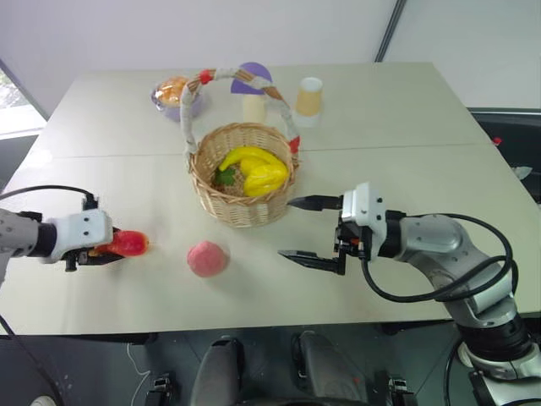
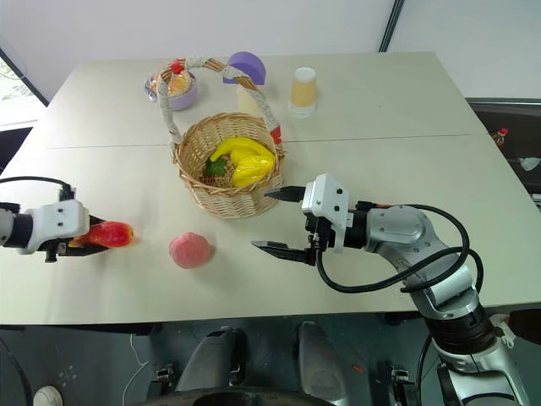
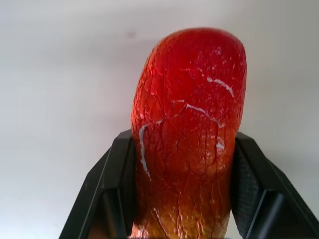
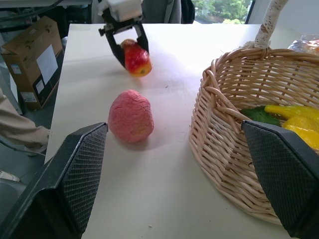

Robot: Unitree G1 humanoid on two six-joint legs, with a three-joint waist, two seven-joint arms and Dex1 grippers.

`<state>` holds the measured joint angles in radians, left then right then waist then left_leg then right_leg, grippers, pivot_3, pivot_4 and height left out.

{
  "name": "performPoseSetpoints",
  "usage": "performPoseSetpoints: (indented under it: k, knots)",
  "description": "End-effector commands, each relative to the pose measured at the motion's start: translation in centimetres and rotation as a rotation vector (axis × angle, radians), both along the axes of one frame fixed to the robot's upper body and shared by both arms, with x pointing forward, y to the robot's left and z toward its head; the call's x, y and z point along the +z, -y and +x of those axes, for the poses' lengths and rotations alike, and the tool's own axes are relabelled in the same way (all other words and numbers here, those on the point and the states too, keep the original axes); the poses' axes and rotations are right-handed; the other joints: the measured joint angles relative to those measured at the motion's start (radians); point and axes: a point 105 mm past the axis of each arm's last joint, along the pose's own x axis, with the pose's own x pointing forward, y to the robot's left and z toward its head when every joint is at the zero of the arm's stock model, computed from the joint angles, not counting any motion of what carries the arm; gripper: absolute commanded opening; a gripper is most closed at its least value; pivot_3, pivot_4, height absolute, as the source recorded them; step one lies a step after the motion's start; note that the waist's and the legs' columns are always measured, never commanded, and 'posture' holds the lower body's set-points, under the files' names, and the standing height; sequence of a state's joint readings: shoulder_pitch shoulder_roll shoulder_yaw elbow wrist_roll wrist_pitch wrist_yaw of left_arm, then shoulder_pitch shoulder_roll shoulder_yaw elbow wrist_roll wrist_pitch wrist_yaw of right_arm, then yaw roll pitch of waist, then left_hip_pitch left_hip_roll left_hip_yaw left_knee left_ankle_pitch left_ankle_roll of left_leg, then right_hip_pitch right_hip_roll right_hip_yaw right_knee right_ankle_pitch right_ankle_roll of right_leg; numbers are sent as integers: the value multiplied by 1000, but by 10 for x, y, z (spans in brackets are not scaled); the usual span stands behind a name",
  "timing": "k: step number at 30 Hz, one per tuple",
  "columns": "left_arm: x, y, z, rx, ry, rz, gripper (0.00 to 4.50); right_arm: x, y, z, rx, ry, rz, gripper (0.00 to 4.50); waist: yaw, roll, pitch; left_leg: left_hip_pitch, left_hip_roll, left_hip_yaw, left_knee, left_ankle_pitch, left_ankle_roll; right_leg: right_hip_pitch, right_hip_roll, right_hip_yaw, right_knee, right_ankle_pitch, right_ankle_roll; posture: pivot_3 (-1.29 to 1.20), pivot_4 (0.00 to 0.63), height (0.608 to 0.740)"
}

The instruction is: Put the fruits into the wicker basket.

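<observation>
Pale desk [image 1: 406,110] carries a wicker basket [image 1: 243,173] at its middle, a yellow fruit [image 1: 254,169] inside. Left gripper [image 1: 108,251] has its jaws clamped on the red fruit [image 3: 189,134] near the desk's left edge. Pink peach [image 1: 207,259] lies between the grippers. Right gripper [image 1: 308,228] hovers beside the basket, jaws wide apart.

Lab or office test room: plain pale rectangular worktop [image 1: 406,118] against bare white walls, brown cardboard boxes [image 4: 31,57] stacked on the floor nearby, window with greenery [image 4: 219,10] at far end.
</observation>
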<state>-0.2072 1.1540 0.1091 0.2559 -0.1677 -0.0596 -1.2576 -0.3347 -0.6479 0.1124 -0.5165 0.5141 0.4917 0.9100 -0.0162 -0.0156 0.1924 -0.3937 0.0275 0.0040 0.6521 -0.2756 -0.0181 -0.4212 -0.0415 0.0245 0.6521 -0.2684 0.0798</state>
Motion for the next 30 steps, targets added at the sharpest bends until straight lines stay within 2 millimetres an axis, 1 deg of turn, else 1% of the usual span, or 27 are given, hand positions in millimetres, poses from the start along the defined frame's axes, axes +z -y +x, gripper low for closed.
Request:
performPoseSetpoints:
  k: [1,2,4,6,8,10,11,12,14,15,17,20,22,25,27,30]
  knots:
    - [65,37,0,-21,164,-346,2219,13,4,2,-6,65,9,4500,2,-1,0,0,0,0,1,0,0,0,0,0,1,0,0,0,150,740]
    - [79,55,-3,-61,198,-423,2219,15,5,4,-10,70,9,4500,3,-1,0,-1,0,-1,2,0,0,0,0,0,1,0,0,0,150,740]
    - [96,86,-5,-120,251,-526,2219,18,6,7,-13,77,11,4500,4,-1,0,-2,0,-4,4,0,0,0,-1,0,2,0,0,0,150,740]
    - [107,119,1,-156,317,-581,2219,23,5,9,-14,86,17,4500,4,-1,0,-2,-1,-6,8,0,0,2,-2,0,3,1,1,0,150,740]
    - [114,149,13,-155,370,-635,2219,26,5,12,-16,95,21,4500,6,-1,0,-2,-1,-7,10,0,0,4,-1,0,3,1,2,0,150,740]
    - [113,173,26,-157,424,-622,2219,28,4,13,-19,101,21,4500,5,-1,0,2,-4,-8,13,0,0,9,-1,-1,4,2,3,0,150,740]
    - [113,182,31,-158,445,-623,2219,28,4,14,-20,102,20,4500,3,-2,0,3,-5,-8,13,0,0,11,-1,-1,3,2,3,0,150,740]
    - [108,190,41,-138,444,-625,2219,29,3,14,-21,105,21,4500,0,-2,0,3,-6,-8,13,0,0,11,-1,0,3,2,3,0,150,740]
    - [96,199,56,-118,437,-589,2955,31,1,13,-26,111,27,4500,-1,-1,0,4,-6,-8,12,0,0,10,0,0,3,2,3,0,150,740]
    - [92,202,61,-110,429,-580,3349,32,1,13,-29,114,29,4500,-2,-1,0,3,-6,-8,12,0,0,10,1,0,3,2,3,0,150,740]
    - [90,202,67,-94,431,-580,4409,33,1,12,-37,117,32,4500,-3,-1,0,3,-6,-8,12,0,0,9,2,0,3,2,3,0,150,740]
    - [95,198,71,-89,450,-600,4469,34,1,11,-57,116,38,4500,0,-1,0,1,-5,-9,12,0,0,7,2,0,3,2,3,0,150,740]
    - [101,193,68,-98,425,-660,4469,32,2,10,-67,110,37,4500,3,-1,0,1,-5,-9,12,0,0,7,2,0,3,2,3,0,150,740]
    - [120,171,53,-116,380,-798,4469,29,2,10,-79,99,37,4500,1,-1,0,1,-5,-9,12,0,0,8,1,0,3,2,3,0,150,740]
    - [122,153,42,-102,322,-812,4469,28,3,10,-84,95,37,4500,-6,-1,0,1,-4,-9,12,0,0,7,1,0,3,2,3,0,150,740]
    - [117,124,19,-90,232,-787,4469,27,4,12,-85,91,35,4500,-11,-1,0,2,-3,-9,11,0,0,7,2,0,3,2,3,0,150,740]
